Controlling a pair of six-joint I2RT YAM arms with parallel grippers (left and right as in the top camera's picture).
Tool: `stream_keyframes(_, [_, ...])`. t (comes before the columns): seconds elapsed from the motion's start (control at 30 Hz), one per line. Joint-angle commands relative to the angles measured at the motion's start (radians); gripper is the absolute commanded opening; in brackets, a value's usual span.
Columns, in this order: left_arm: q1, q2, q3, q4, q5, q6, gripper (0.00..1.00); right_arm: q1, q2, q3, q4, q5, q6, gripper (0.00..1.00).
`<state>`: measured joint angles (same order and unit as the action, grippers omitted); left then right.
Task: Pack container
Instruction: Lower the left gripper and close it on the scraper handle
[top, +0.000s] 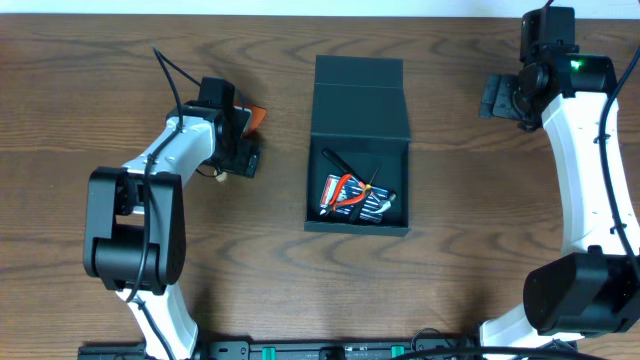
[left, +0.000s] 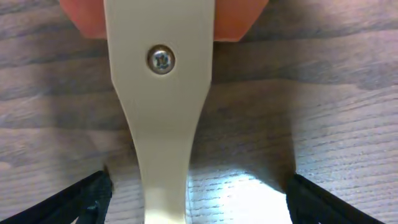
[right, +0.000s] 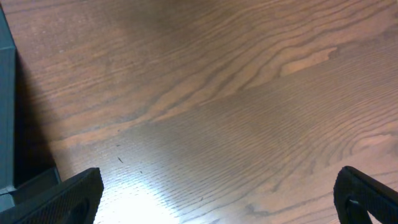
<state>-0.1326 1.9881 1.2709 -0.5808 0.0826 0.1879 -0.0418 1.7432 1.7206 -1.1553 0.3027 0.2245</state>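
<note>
The dark teal container sits mid-table with its flap lid folded back. Inside lie red-handled pliers and other dark tools. Its edge also shows in the right wrist view. A hand tool with a cream handle and an orange head lies on the table left of the container. My left gripper is open, low over this tool, with its fingers on either side of the handle. My right gripper is open and empty over bare table to the far right of the container.
The wooden table runs all round the container. The two arm bases stand at the near edge. A cable trails from the left arm toward the far left.
</note>
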Motion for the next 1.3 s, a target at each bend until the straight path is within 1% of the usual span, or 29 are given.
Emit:
stream_keyframes(0.0, [0.005,0.035,0.010,-0.005,-0.003,0.006,0.89,-0.002,-0.004,0.020,0.000,0.004,0.014,0.99])
stream_keyframes(0.13, [0.005,0.035,0.010,0.006,-0.003,0.005,0.89,-0.002,-0.004,0.020,0.000,0.004,0.014,0.99])
stream_keyframes(0.17, [0.005,0.035,0.010,0.010,-0.003,0.004,0.93,-0.002,-0.004,0.020,0.000,0.004,0.014,0.99])
stream_keyframes(0.23, [0.005,0.035,0.010,0.014,-0.003,-0.010,0.94,-0.002,-0.004,0.020,0.000,0.004,0.014,0.99])
stream_keyframes(0.27, [0.005,0.035,0.010,0.015,-0.003,-0.009,0.83,-0.002,-0.004,0.020,0.000,0.004,0.014,0.99])
stream_keyframes(0.33, [0.005,0.035,0.010,0.018,-0.003,-0.009,0.58,-0.002,-0.004,0.020,0.000,0.004,0.014,0.99])
stream_keyframes(0.43, [0.005,0.035,0.010,0.021,-0.003,-0.009,0.55,-0.002,-0.004,0.020,0.000,0.004,0.014,0.99])
stream_keyframes(0.5, [0.005,0.035,0.010,0.021,-0.003,-0.009,0.49,-0.002,-0.004,0.020,0.000,0.004,0.014,0.99])
stream_keyframes(0.53, [0.005,0.035,0.010,0.020,-0.003,-0.009,0.48,-0.002,-0.004,0.020,0.000,0.004,0.014,0.99])
stream_keyframes(0.73, [0.005,0.035,0.010,0.006,-0.003,-0.009,0.46,-0.002,-0.004,0.020,0.000,0.004,0.014,0.99])
stream_keyframes(0.9, [0.005,0.035,0.010,-0.002,-0.003,-0.009,0.34,-0.002,-0.004,0.020,0.000,0.004,0.014,0.99])
stream_keyframes(1.1, [0.005,0.035,0.010,-0.009,-0.003,-0.009,0.29,-0.002,-0.004,0.020,0.000,0.004,0.014,0.99])
stream_keyframes(1.17, [0.005,0.035,0.010,-0.010,-0.003,-0.009,0.19,-0.002,-0.004,0.020,0.000,0.004,0.014,0.99])
stream_keyframes(1.2, [0.005,0.035,0.010,-0.010,-0.003,-0.009,0.11,-0.002,-0.004,0.020,0.000,0.004,0.014,0.99])
stream_keyframes(1.23, [0.005,0.035,0.010,-0.010,-0.003,-0.009,0.07,-0.002,-0.004,0.020,0.000,0.004,0.014,0.99])
stream_keyframes(1.27, [0.005,0.035,0.010,-0.010,-0.003,-0.009,0.06,-0.002,-0.004,0.020,0.000,0.004,0.014,0.99])
